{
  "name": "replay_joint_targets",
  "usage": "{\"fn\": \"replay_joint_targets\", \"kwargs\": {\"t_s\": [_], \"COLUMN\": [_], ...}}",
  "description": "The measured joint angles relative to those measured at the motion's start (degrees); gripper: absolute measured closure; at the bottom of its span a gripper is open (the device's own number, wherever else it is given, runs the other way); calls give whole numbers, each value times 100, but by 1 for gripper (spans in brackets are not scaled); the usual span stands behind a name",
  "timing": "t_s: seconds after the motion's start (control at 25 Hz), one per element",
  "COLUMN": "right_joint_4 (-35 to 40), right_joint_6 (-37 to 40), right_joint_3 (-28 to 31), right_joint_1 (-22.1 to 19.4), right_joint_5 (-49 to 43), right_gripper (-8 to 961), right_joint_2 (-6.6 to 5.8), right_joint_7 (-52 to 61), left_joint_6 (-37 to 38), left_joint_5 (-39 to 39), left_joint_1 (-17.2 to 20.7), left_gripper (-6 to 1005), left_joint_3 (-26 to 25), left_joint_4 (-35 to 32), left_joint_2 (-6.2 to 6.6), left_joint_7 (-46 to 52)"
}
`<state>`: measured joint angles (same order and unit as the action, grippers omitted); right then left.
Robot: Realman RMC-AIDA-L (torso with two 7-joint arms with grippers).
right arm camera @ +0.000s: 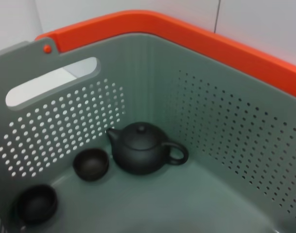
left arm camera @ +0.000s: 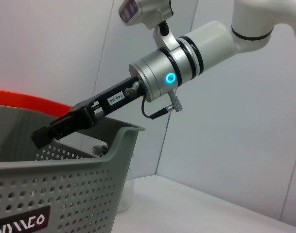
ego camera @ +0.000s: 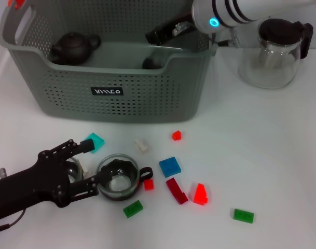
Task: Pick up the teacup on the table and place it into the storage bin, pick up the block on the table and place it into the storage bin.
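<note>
A glass teacup (ego camera: pixel 118 177) with a black handle stands on the white table near the front left. My left gripper (ego camera: pixel 90 166) lies just left of it, open, with one finger on each side of the gap facing the cup. Several blocks lie to the cup's right, among them a blue block (ego camera: pixel 169 166) and a red one (ego camera: pixel 200 193). The grey perforated storage bin (ego camera: pixel 147 98) stands at the back. My right gripper (ego camera: pixel 153 36) hangs over the bin's right side, also seen as the right gripper (left arm camera: pixel 43 136) in the left wrist view.
Inside the bin (right arm camera: pixel 225 121) sit a dark teapot (right arm camera: pixel 140 148) and two dark cups (right arm camera: pixel 91 164) (right arm camera: pixel 37 204). A glass pitcher (ego camera: pixel 269 52) with a black lid stands right of the bin. Green blocks (ego camera: pixel 133 208) (ego camera: pixel 243 215) lie near the table's front.
</note>
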<state>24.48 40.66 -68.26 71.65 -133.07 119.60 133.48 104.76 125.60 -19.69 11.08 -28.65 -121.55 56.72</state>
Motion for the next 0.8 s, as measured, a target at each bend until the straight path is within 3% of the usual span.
{"fn": "replay_joint_targets", "kwargs": {"t_s": [0.12,0.24,0.32,0.44,0.56,0.64,0.8], "right_joint_4": [363,1325,2157,3008,2996,2684,1860], "right_joint_6": [114,375,586,1242,2566,3619,5299], "right_joint_3": [124,282,371,589,940,1216,1747], "right_joint_1": [-220,-828,-1458,-2492,-3262,-3623,-4126], "right_joint_5": [143,675,1493,3598,5603,6404,6732], "right_gripper": [693,629,587,545,550,555,572], "right_joint_2": [-1,26,52,10,-115,-205,-371], "right_joint_7": [-27,-254,-668,-2000,-3427,-4197,-5285], "left_joint_6": [0,0,2,17,19,15,6], "left_joint_5": [-1,-2,-2,-1,-1,-1,-1], "left_joint_1": [16,17,11,-2,-27,-54,-115], "left_gripper": [139,139,140,140,140,140,140], "left_joint_3": [-6,-9,-10,-9,-10,-5,10], "left_joint_4": [0,-1,-1,0,-1,0,-1], "left_joint_2": [0,0,0,-1,0,0,0], "left_joint_7": [-9,-10,-10,-9,-8,-6,1]}}
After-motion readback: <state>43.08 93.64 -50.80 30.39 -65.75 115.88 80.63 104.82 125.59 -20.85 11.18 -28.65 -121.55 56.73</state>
